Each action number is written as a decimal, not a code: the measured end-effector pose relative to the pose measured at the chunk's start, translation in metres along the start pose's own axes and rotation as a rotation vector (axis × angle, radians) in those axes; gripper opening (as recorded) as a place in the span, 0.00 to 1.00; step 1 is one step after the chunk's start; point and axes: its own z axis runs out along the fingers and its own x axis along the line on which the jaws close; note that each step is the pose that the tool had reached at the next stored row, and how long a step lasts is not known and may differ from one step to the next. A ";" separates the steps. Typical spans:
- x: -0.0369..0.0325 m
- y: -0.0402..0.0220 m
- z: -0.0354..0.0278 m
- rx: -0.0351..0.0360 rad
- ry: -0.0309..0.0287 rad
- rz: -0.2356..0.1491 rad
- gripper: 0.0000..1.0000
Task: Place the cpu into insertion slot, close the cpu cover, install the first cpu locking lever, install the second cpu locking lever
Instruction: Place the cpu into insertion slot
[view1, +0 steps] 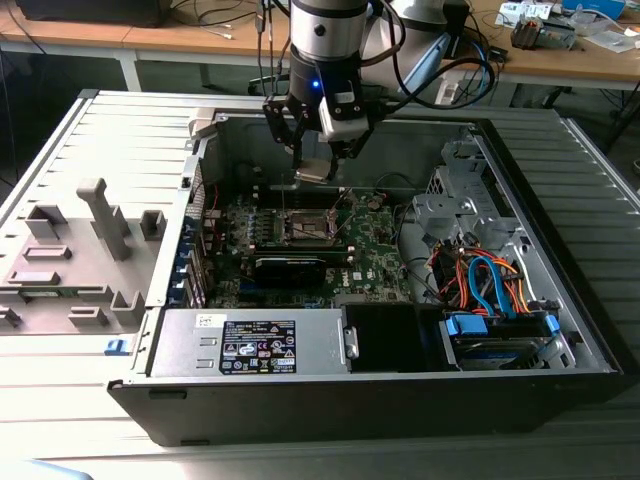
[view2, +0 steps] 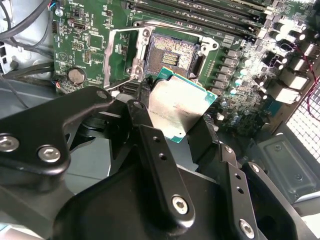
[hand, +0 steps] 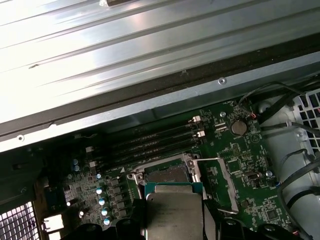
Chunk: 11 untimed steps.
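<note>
The gripper (view1: 318, 158) hangs from the arm over the far half of the open computer case (view1: 400, 395), which lies on its side on the ribbed grey counter (view1: 600, 190). The fingers (view2: 148, 127) are closed on the cpu (view1: 313, 171), clamping it by two opposite edges with the silvery metal top facing the wrist cameras and the green border of the chip visible around it. In the second wrist view the cpu (view2: 181, 102) sits between the black fingers with the gripper (view2: 174, 119) centred on it. In the first wrist view the cpu (hand: 175, 212) overlaps the nearest edge of the socket frame. The cpu is in the air above the motherboard (view1: 375, 250), clear of the board and not seated. The insertion slot (view2: 175, 56) is uncovered, and its brownish-gold contact field is exposed inside the dark frame. In the exterior view the insertion slot (view1: 308, 230) lies just nearer than the point under the chip. The cpu cover (view2: 120, 55) is swung open and rests beside the slot, not over it. The long black memory slots (hand: 150, 141) run along one side of the slot, and a coin cell (view2: 76, 76) sits past the cover. A power supply (view1: 250, 345) occupies the near wall of the case. Orange and blue cables (view1: 490, 280) are bundled at the exterior view's right. A grey fixture (view1: 80, 250) stands on the counter at the exterior view's left.
</note>
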 end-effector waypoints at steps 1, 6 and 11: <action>0.0000 0.0000 0.0000 0.0000 -0.0001 0.002 0.55; 0.0000 0.0000 0.0003 -0.0001 -0.0006 0.010 0.55; 0.0000 0.0000 0.0004 -0.0002 -0.0010 0.016 0.55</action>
